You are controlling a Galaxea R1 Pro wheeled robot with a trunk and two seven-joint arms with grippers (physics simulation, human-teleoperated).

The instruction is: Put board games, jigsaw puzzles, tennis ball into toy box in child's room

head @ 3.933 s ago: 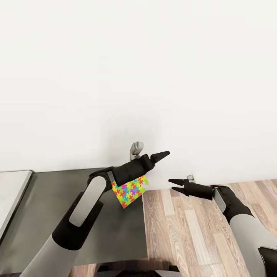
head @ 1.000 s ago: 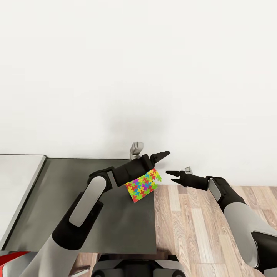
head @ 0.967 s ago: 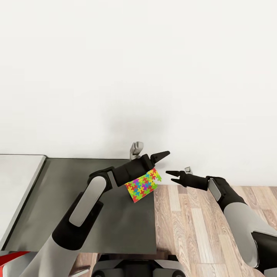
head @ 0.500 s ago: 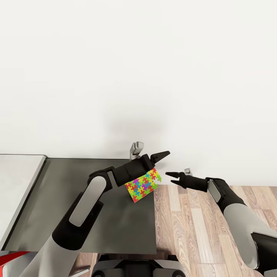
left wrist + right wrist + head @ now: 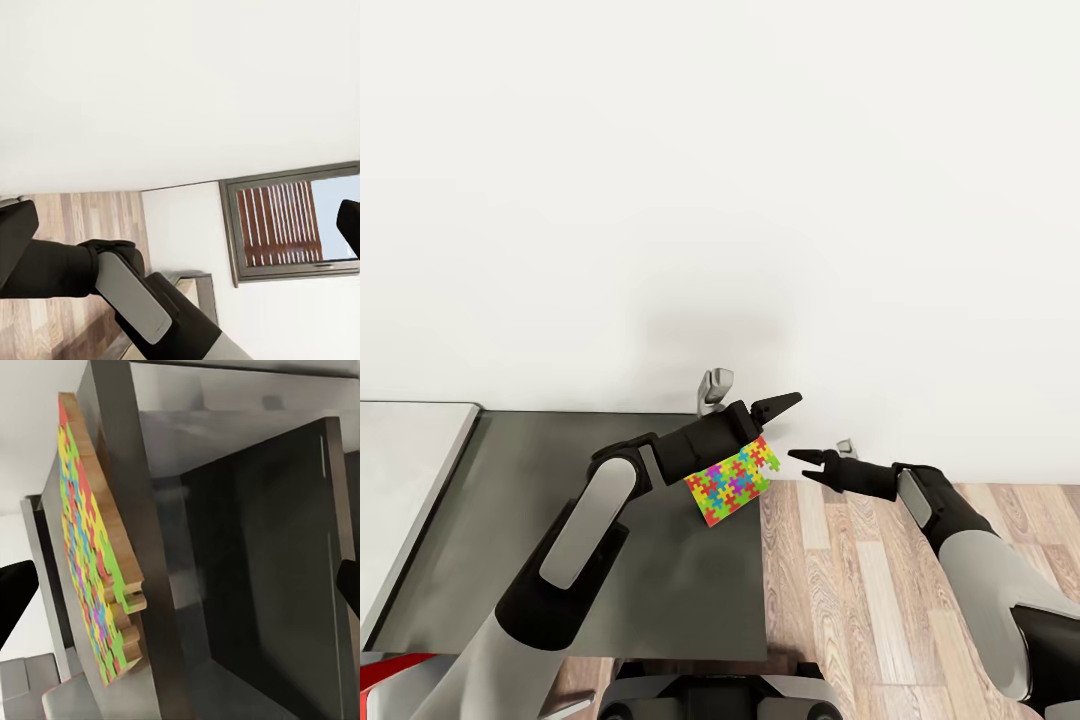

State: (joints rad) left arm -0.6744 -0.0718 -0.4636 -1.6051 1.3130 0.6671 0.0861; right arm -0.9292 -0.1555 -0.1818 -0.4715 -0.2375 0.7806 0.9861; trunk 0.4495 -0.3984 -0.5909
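While the head view faces a blank white wall, the left gripper (image 5: pixel 760 415) hangs over the right end of the dark grey cabinet section (image 5: pixel 540 520) of the table, with 1 jigsaw puzzle (image 5: pixel 732 479) just under its wrist. Puzzle lies on the dark table top, reaching over the cabinet's edge by the wood floor (image 5: pixel 860 580). Pale desk top (image 5: pixel 400 470) sits at far left. Right gripper (image 5: pixel 805 460) is near the puzzle's right side, apart from it, fingers slightly parted, holding nothing.

Left wrist view: white wall, a dark-framed window (image 5: pixel 292 225) and the right arm (image 5: pixel 82 274) over floor; its own fingertips show far apart at both picture edges, so the jaws may be wide.

Right wrist view: puzzle (image 5: pixel 90 555) seen edge-on, wooden edge showing, against the dark cabinet (image 5: pixel 255 562); right fingertips dark at both edges, spread, empty.

Step judged: reaching for 1 puzzle with the right gripper. Next move needs closing the right gripper on the puzzle's right side.
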